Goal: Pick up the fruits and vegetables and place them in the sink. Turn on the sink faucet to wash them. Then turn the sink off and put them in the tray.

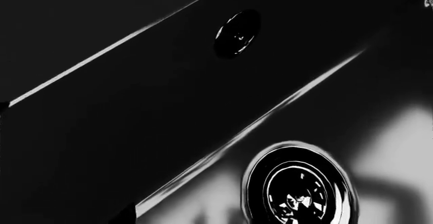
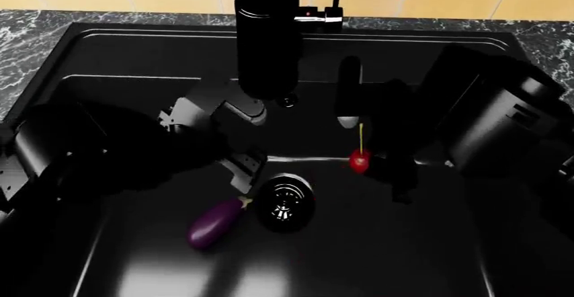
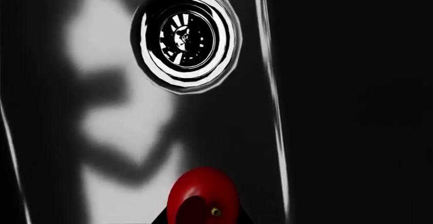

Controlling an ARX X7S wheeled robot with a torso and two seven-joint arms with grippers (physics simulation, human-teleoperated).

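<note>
eggplant [image 2: 215,224] on sink [image 2: 431,243] floor beside drain [image 2: 285,203] | cherry [image 2: 359,162] held in right gripper, above basin | left gripper's jaws: cannot tell | faucet [image 2: 267,38] wash, tray step left

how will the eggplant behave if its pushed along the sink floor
The eggplant is glossy and rounded, so it will probably slide or roll on the smooth sink floor rather than stay put. It lies beside the drain, which might catch it. It looks firm, not floppy.
</note>
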